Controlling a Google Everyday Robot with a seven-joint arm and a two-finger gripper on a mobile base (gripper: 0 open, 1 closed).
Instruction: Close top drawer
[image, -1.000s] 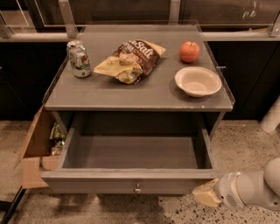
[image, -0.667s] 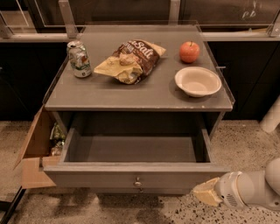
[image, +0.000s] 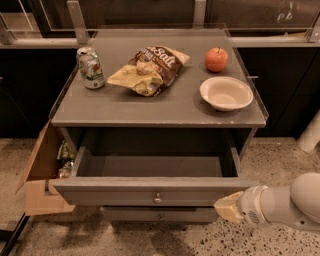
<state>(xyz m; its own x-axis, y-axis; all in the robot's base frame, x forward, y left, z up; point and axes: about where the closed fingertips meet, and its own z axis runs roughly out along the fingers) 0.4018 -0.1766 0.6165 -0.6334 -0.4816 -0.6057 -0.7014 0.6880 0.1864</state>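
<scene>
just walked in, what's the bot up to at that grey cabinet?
The robot's one arm has its claw low at the right end of the top drawer front, already pushing it shut. The drawer is pulled well out, so the close is not yet done. On the cabinet top sit a can, a chip bag, an apple and a bowl, none of them being handled.

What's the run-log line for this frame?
task: close top drawer | state: open, not yet closed | gripper: at drawer front's right end | contact: yes, pushing
</scene>
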